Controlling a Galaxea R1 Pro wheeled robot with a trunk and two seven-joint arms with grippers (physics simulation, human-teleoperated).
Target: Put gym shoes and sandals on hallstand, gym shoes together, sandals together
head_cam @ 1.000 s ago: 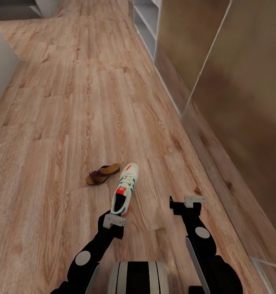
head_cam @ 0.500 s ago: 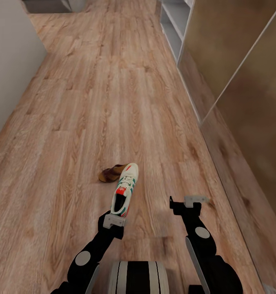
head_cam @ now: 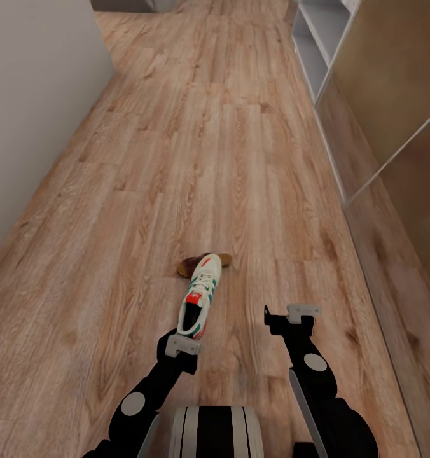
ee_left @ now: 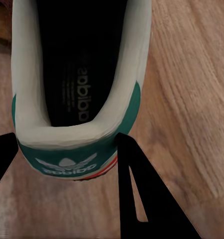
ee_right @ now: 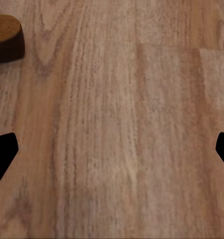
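One gym shoe (head_cam: 200,299) rides clear of the corridor floor (head_cam: 196,159) in the grasp of the robot's left gripper (head_cam: 180,340), its toe pointing away from the robot down the hall. In the left wrist view, the gripper's two dark fingers (ee_left: 137,189) flank the green heel of the cream-white shoe (ee_left: 79,84), closed against it on either side, with the dark insole facing the camera.

One sandal (head_cam: 205,261) lies on the wood-grain planks just beyond the shoe's toe, partly hidden behind it in the head view; its tan footbed and dark brown strap are visible. The rounded end of that sandal (ee_right: 6,37) also shows at the edge of the right wrist view, resting flat on the floor.

The right gripper (head_cam: 291,316) hangs empty over bare planks to the right of the shoe, its fingers spread wide apart with nothing between them.

Along the right-hand wall, past tan panels, the pale grey-white hallstand (head_cam: 317,38) stands well apart from the shoe and sandal, its open shelves visible at the far end of the corridor. A plain grey wall (head_cam: 30,102) borders the left side.
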